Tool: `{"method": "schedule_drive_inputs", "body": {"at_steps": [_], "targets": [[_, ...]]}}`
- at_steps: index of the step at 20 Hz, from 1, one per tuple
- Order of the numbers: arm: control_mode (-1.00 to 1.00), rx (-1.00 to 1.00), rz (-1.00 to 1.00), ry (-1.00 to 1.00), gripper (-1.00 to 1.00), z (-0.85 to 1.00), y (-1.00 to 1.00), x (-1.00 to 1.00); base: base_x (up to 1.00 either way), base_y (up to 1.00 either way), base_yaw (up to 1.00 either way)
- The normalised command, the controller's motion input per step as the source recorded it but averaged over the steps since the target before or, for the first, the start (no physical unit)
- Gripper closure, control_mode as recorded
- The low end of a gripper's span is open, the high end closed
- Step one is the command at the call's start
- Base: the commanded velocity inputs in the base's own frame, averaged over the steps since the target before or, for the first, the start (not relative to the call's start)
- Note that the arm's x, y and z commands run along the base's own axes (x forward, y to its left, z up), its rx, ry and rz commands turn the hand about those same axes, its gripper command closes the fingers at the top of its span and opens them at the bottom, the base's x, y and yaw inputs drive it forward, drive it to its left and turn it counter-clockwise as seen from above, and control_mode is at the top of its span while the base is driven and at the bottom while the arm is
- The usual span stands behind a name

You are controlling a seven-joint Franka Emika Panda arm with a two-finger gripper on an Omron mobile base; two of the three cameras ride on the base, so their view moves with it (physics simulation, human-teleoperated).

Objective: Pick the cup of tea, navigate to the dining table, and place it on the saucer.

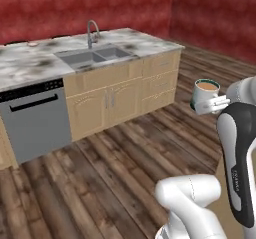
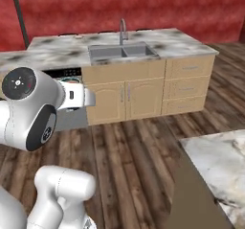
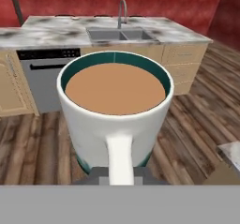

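The cup of tea [image 1: 205,94] is a white mug with a teal band, full of light brown tea, and it hangs upright in the air above the wooden floor. My gripper [image 1: 218,103] is shut on its handle. In the hand view the cup of tea [image 3: 115,106] sits close up, with its handle pointing at the camera and my gripper [image 3: 120,174] closed around that handle. A marble corner of the dining table [image 2: 221,163] shows at the lower right, and the same dining table [image 3: 231,150] appears at the hand view's right edge. The saucer is out of view.
Ahead stands a marble kitchen counter [image 1: 30,63] with a double sink [image 1: 95,57], a faucet [image 1: 91,33], a grey dishwasher [image 1: 37,120] and tan cabinets [image 1: 125,98]. Wooden floor [image 1: 110,173] lies between me and it. Red walls close off the back.
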Motion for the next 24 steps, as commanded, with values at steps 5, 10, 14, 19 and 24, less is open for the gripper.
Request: {"method": "schedule_drive_inputs", "body": {"at_steps": [5, 10, 14, 19, 24], "targets": [[1.0, 0.0, 0.0, 0.0, 1.0, 0.0, 0.0, 0.0, 1.0, 0.4, -0.2], [1.0, 0.0, 0.0, 0.0, 1.0, 0.0, 0.0, 0.0, 1.0, 0.35, -0.33], [1.0, 0.0, 0.0, 0.0, 1.0, 0.0, 0.0, 0.0, 1.0, 0.23, -0.44], [1.0, 0.0, 0.0, 0.0, 1.0, 0.0, 0.0, 0.0, 1.0, 0.21, -0.53], [1.0, 0.0, 0.0, 0.0, 1.0, 0.0, 0.0, 0.0, 1.0, 0.21, -0.55]]}}
